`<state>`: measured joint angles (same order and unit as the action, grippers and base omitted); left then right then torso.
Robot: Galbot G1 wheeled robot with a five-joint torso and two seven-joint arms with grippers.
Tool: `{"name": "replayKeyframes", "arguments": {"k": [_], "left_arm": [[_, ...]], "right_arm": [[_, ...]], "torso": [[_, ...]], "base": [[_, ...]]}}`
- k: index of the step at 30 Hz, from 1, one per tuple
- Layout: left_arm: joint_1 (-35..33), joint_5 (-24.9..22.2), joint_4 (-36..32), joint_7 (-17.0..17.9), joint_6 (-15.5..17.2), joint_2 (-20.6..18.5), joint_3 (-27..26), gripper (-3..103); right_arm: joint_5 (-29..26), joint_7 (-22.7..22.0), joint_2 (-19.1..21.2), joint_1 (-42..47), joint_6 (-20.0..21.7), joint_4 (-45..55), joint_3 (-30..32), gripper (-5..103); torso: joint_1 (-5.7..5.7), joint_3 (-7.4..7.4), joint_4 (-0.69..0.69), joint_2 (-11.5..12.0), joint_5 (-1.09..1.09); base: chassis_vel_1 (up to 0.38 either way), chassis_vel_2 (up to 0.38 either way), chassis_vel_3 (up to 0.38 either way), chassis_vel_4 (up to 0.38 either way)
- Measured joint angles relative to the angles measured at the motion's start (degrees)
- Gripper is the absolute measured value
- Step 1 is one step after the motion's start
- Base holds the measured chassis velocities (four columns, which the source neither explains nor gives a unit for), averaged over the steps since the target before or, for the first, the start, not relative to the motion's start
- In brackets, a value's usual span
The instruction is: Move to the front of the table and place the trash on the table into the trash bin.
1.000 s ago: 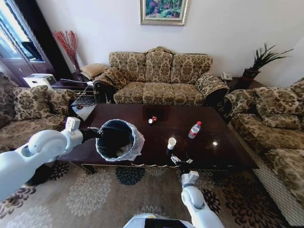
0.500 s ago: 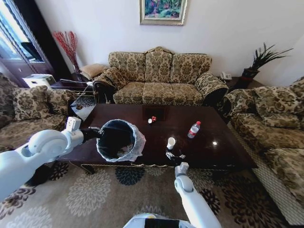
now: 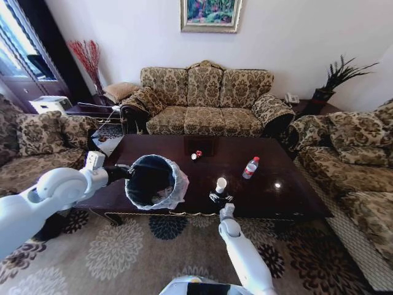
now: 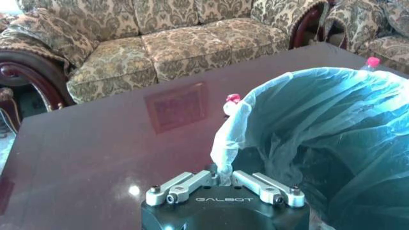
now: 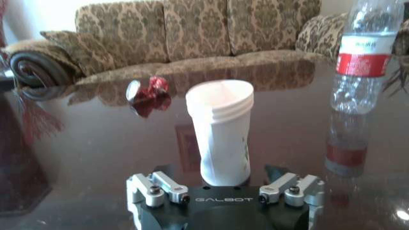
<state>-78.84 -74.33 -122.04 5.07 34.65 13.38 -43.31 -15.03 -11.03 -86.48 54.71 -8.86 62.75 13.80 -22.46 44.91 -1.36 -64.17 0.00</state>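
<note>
Shifting leftward along the table (image 3: 270,178), beside the trash bin (image 3: 155,180) the left gripper (image 4: 223,181) pinches by its rim, the right gripper (image 5: 225,184) now stands open astride the upright paper cup (image 5: 221,136), apparently ready to close.

Glossy white shells over both arms, rounded at the joints and tapering toward the wrists. A small pale block with dark dots on top of the left forearm, ahead of it a black wrist section. Left gripper (image 4: 225,184) and right gripper (image 5: 225,184) built alike: black housing stamped "GALBOT" in pale letters, silver metal finger links fixed with dark screws. A grey rounded collar where the right arm's white casing meets its dark gripper (image 3: 220,198). White curved body panel with a black inset at the base.
</note>
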Motion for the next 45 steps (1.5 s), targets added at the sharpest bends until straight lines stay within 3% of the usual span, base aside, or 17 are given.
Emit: {"name": "replayKeyframes", "arguments": {"k": [2, 10, 14, 24, 28, 33, 34, 36, 39, 45], "left_arm": [[0.0, 0.0, 0.2, -0.1, 0.0, 0.0, 0.0, 0], [0.0, 0.0, 0.4, -0.1, 0.0, 0.0, 0.0, 0], [0.1, 0.0, 0.5, -0.1, -0.1, 0.0, 0.0, 0], [0.1, 0.0, 0.6, -0.1, -0.1, 0.1, 0.0, 0], [0.1, 0.0, 1.1, -0.1, -0.1, -0.4, 0.0, 0], [0.2, 0.0, 2.6, 0.0, -0.1, -1.9, 0.0, 0], [0.2, -0.1, 3.3, 0.1, -0.1, -2.7, 0.0, 0], [0.2, -0.1, 3.6, 0.1, -0.1, -3.1, 0.1, 0], [0.0, -1.7, 4.0, 1.0, 1.3, -4.9, 0.3, 0], [-0.1, -6.2, 4.2, 3.9, 3.5, -8.1, 0.3, 0]], "right_arm": [[0.0, 0.4, 0.0, -0.4, -0.2, -0.9, 0.0, 82], [-0.2, 0.9, -0.2, -0.9, -0.7, -1.4, 0.0, 59], [-0.6, 1.0, -0.1, -1.1, -0.6, -1.5, 0.0, 39], [-1.0, 1.2, 0.0, -1.1, -0.2, -0.6, -0.1, 35], [-3.1, 2.1, 1.0, 1.7, 0.6, 7.0, -0.1, 35], [-6.1, 7.6, 5.0, 7.5, -1.0, 26.0, -1.0, 35], [-8.6, 10.2, 7.4, 9.3, -0.7, 34.9, -1.6, 35], [-10.5, 11.5, 8.6, 10.0, -0.4, 39.3, -2.0, 35], [-19.3, 17.2, 13.6, 10.9, 2.2, 54.3, -3.6, 35], [-27.6, 22.4, 17.3, 8.3, 6.8, 63.9, -8.1, 35]], "torso": [[0.0, 0.0, 0.0, 0.0, 0.0], [0.01, -0.01, 0.0, 0.0, 0.0], [0.0, -0.01, 0.0, 0.0, 0.0], [0.0, 0.0, 0.0, 0.0, 0.0], [0.0, 0.0, 0.0, 0.0, -0.01], [0.01, -0.01, 0.0, 0.0, -0.01], [0.01, -0.01, 0.01, 0.0, 0.0], [0.01, -0.01, 0.0, 0.0, 0.0], [0.01, -0.01, 0.0, 0.0, 0.01], [0.01, -0.01, 0.0, 0.0, -0.01]], "base": [[0.0, 0.0, 0.0, 0.0], [0.0, 0.0, 0.0, 0.0], [0.0, 0.0, 0.0, 0.0], [0.0, 0.0, 0.0, 0.0], [0.0, 0.0, 0.0, 0.0], [0.0, 0.0, 0.0, 0.0], [0.0, 0.0, 0.0, 0.0], [0.0, 0.0, 0.0, 0.0], [0.0, 0.0, 0.0, 0.0], [0.0, 0.0, 0.0, 0.0]]}}
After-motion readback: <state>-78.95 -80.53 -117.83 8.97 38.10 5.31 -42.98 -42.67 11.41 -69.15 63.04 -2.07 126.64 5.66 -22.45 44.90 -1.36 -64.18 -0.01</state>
